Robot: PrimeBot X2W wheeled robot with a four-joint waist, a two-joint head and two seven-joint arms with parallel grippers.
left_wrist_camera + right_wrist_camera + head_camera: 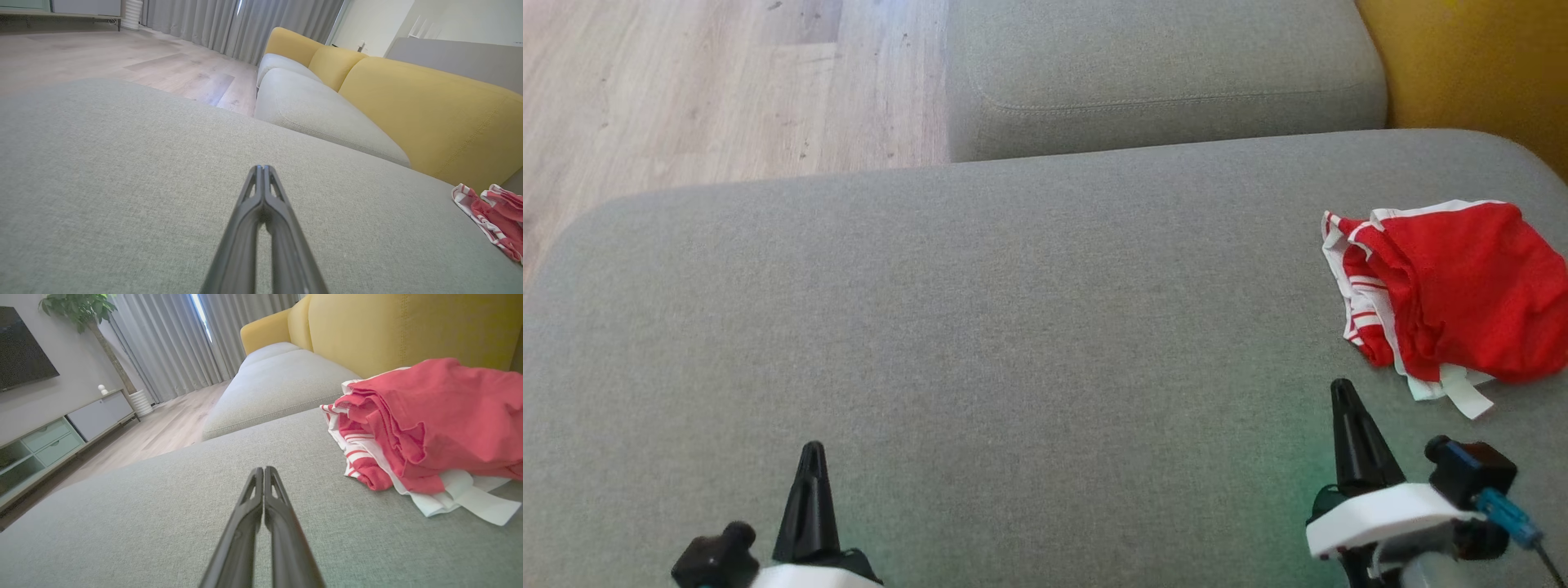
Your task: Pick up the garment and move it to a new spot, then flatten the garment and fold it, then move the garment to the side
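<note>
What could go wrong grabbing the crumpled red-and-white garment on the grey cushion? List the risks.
The crumpled red-and-white garment lies bunched in layers; the shut right gripper might pinch only its loose white strip. It sits far from the left gripper, so two-handed flattening likely needs a long reach.

The garment (1454, 286) is red cloth with white trim and a band of red-and-white stripes (1357, 304). It lies crumpled in a loose heap, folded over on itself in soft ridges, neither spread nor flat. It rests on the right side of the grey cushion (1013, 327), close to the yellow backrest (1470, 65). The striped edge faces the cushion's middle, and the plain red bulk bulges up behind it. At the near edge a white strip (1467, 398) sticks out from under the heap and lies flat on the cushion. In the head view the frame cuts off its right side.
</note>
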